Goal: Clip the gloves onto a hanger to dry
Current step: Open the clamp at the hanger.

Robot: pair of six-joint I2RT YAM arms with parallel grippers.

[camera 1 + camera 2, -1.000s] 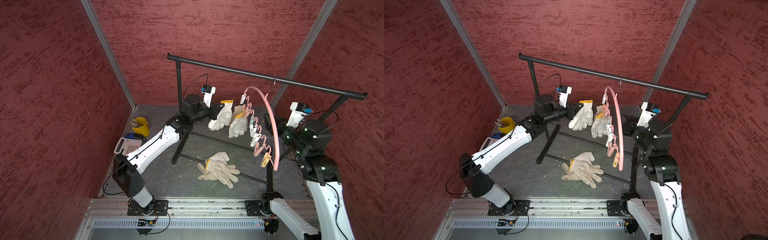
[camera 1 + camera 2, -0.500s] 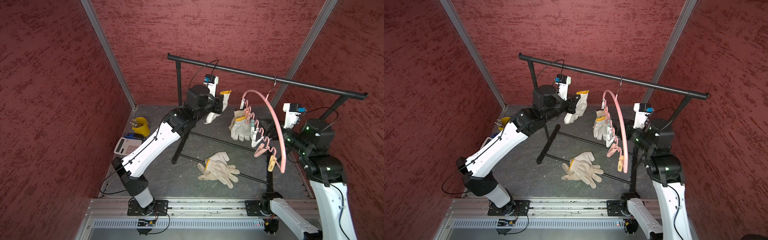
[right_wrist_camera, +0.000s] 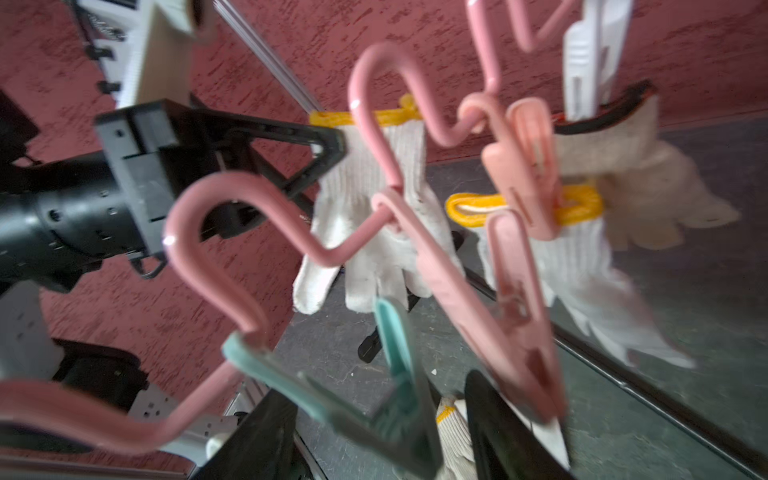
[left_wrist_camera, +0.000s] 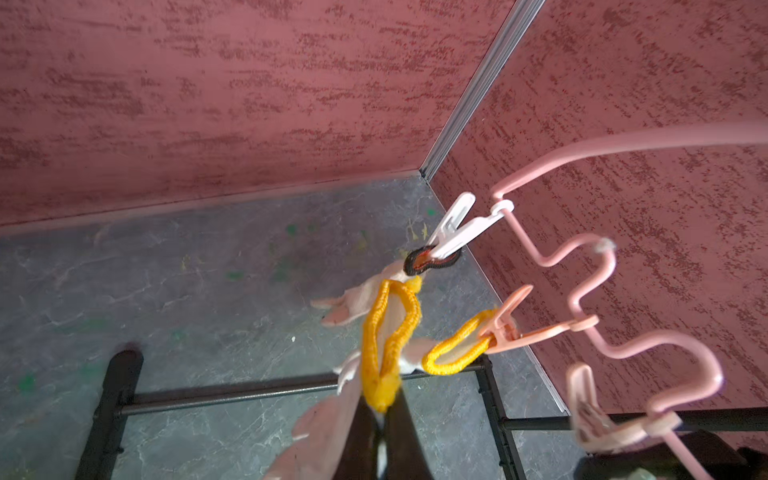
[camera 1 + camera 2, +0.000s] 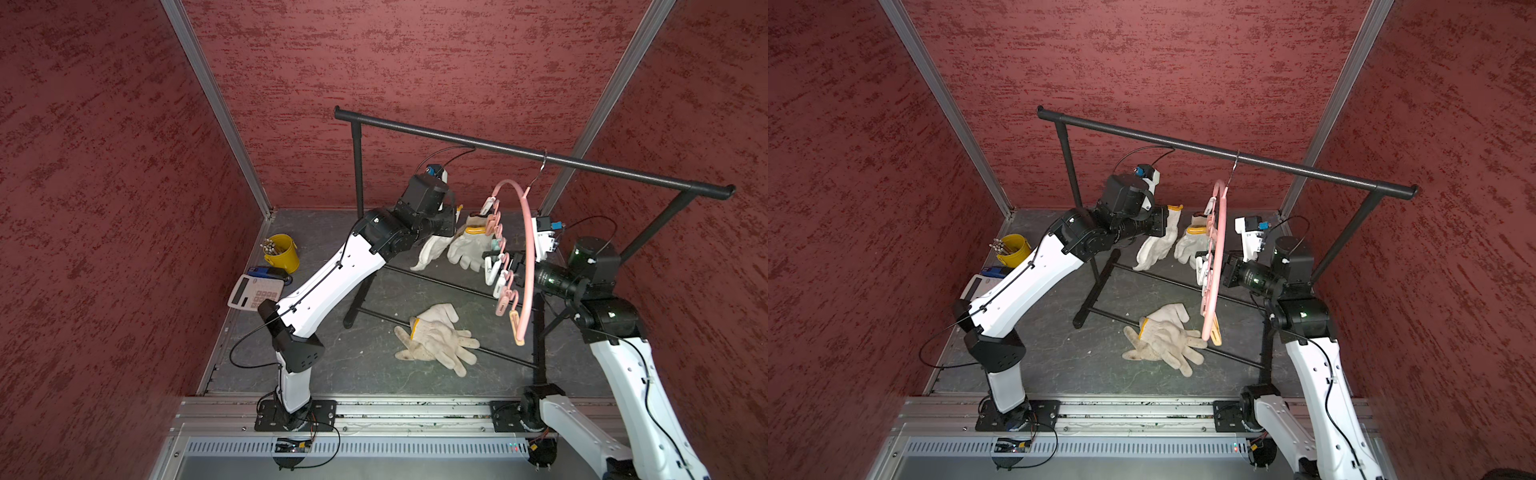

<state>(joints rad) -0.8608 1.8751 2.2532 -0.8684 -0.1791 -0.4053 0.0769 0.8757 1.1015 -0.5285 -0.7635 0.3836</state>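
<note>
**Cotton glove presented at hanger, not yet clipped**

Left gripper [image 4: 380, 409] is clamped on the yellow cuff of a held glove [image 5: 1152, 249], raised just beside the hanger. Loose gloves [image 5: 436, 336] lie piled on the bench [image 5: 365, 357] below. The hanger [image 5: 528, 257] hangs from the black rack [image 5: 498, 147] and carries two clipped gloves [image 3: 573, 257]. Right gripper [image 3: 378, 390] has its jaws apart around a teal clothespin [image 3: 399, 374]; contact cannot be confirmed.

Judgement: the step in hand is clipping this glove. Next, a pin must be squeezed open and the cuff fed into its mouth.
</note>
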